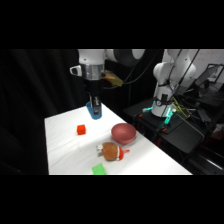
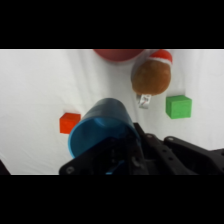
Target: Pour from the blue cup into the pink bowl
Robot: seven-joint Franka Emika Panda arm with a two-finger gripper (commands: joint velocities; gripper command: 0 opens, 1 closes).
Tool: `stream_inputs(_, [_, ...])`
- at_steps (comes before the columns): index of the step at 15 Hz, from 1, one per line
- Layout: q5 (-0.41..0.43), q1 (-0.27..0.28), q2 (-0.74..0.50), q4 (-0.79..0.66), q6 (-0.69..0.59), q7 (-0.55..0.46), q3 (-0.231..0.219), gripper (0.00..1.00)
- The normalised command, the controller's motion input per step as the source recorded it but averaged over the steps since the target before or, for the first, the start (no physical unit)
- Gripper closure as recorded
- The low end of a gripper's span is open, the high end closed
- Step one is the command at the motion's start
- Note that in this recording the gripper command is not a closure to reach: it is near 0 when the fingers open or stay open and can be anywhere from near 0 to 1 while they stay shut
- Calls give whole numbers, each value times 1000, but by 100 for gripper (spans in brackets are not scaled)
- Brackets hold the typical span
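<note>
The blue cup [image 1: 94,110] hangs above the far part of the white table [image 1: 65,125], held in my gripper [image 1: 94,106], which comes down from above and is shut on it. In the wrist view the blue cup [image 2: 100,126] fills the lower middle, tilted with its open mouth toward the lower left, and my gripper's black linkage [image 2: 150,155] wraps its right side. The pink bowl [image 1: 123,133] rests on the table to the right of the cup and nearer the camera. Only the pink bowl's rim [image 2: 116,53] shows at the wrist view's top edge.
A small red-orange cube [image 1: 81,130] [image 2: 69,123] sits left of the bowl. An orange-brown rounded toy with red bits [image 1: 110,150] [image 2: 151,75] lies in front of the bowl. A green cube [image 1: 99,170] [image 2: 178,106] lies near the table's front edge. Dark equipment stands at the right.
</note>
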Motion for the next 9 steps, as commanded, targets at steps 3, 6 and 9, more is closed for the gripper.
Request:
stream_inputs(3, [454, -158, -569, -508, 23, -512, 193, 9])
stream_inputs(6, [372, -140, -445, -470, -38, -449, 101, 9])
stream_inputs(9, [417, -123, -306, -413, -60, -519, 30, 9])
